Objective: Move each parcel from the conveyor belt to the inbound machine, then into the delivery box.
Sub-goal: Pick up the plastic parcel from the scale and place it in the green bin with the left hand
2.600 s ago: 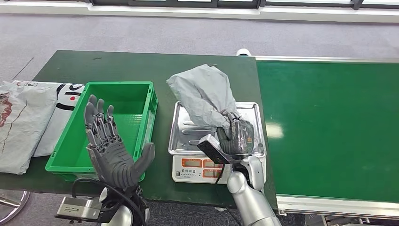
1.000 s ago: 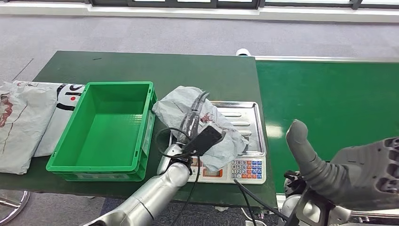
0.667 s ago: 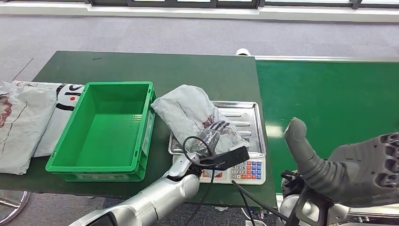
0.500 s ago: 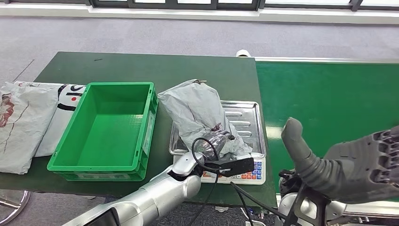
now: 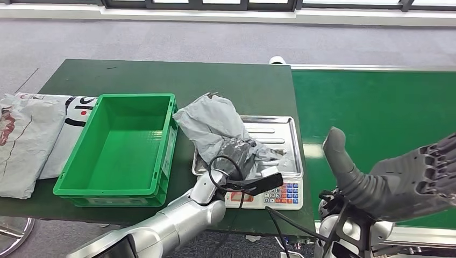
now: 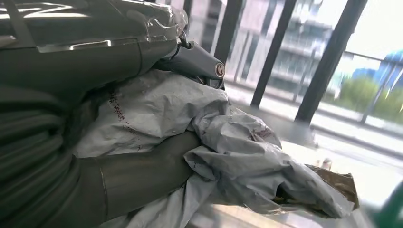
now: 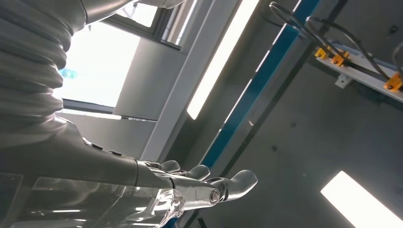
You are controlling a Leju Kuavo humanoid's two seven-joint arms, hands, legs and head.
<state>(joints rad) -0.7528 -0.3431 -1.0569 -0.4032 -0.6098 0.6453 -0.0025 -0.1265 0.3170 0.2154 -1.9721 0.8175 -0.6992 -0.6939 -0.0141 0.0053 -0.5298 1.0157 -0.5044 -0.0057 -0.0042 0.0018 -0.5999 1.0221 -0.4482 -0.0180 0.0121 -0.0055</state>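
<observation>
Left hand (image 5: 240, 152) around grey parcel (image 5: 212, 122)

Left hand (image 5: 240, 155) grips the grey parcel (image 5: 215, 126), fingers wrapped around it; right hand (image 5: 400, 180) raised, fingers apart, holding nothing

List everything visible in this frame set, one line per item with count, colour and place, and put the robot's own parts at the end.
Parcel: one, grey crumpled bag, lying over the near-left part of the scale pan and leaning toward the bin.
Scale: one, steel pan with a coloured keypad, between the bin and the belt.
Bin: one, green, empty, left of the scale.
Flat mailers: at least two, grey and white with print, at the table's left end.
Conveyor belt: one, green, on the right.
Table: one, dark green.
Left hand: dark fingers gripping the parcel.
Right hand: dark grey, raised over the belt, holding nothing.
</observation>
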